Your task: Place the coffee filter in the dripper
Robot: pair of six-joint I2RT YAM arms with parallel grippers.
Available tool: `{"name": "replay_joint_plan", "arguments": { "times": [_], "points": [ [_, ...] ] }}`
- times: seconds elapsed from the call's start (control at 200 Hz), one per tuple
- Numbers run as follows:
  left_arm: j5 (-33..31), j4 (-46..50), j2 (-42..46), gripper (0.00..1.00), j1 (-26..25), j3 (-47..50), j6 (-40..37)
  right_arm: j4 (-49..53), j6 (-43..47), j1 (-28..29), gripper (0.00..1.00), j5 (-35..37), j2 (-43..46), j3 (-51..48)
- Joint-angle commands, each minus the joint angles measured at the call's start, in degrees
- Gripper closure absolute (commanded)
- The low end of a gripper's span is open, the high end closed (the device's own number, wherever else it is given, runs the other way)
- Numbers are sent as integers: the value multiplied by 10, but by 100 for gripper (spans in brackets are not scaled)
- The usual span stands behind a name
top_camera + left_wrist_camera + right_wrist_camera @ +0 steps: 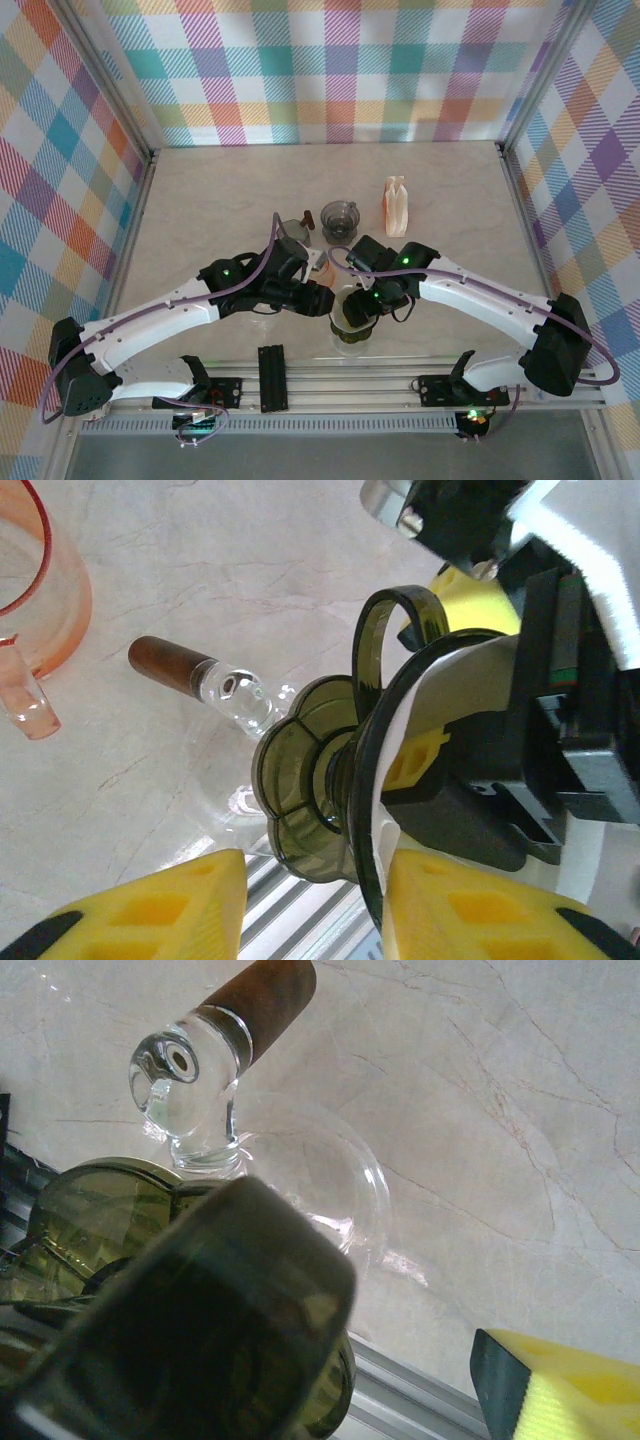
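The olive-green translucent dripper (351,333) (300,790) stands near the front rail between both grippers. Its dark wall looms blurred at the left of the right wrist view (200,1310). A white coffee filter (383,805) lines its inside, with an edge sticking out past the rim. My left gripper (315,880) (318,300) is open; its right finger touches the filter edge and rim, and its left finger stands apart. My right gripper (364,310) is open. One yellow finger (420,762) sits inside the cone against the filter, and the other (560,1395) is clear of the wall.
A clear glass server with a brown handle (170,665) (260,995) stands under the dripper. A pink translucent cup (40,600) is to the left. A grey glass cup (341,216) and a beige filter stack (396,205) stand farther back. The metal rail (340,385) runs close in front.
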State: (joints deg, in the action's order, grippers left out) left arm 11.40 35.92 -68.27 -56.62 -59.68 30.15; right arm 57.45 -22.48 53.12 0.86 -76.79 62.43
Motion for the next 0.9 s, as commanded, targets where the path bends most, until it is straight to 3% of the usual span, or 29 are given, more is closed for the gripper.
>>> {"name": "replay_joint_plan", "arguments": {
  "times": [0.0,0.575,0.895],
  "points": [
    [-2,12,-4,59,-8,-6,-5,2,-8,5,20,-4,13,30],
    [-5,13,-3,60,-8,-6,-5,-17,-19,5,20,12,-2,-14],
    [-5,11,-1,60,-8,-5,-3,-13,-19,5,18,12,50,22]
  ]
}}
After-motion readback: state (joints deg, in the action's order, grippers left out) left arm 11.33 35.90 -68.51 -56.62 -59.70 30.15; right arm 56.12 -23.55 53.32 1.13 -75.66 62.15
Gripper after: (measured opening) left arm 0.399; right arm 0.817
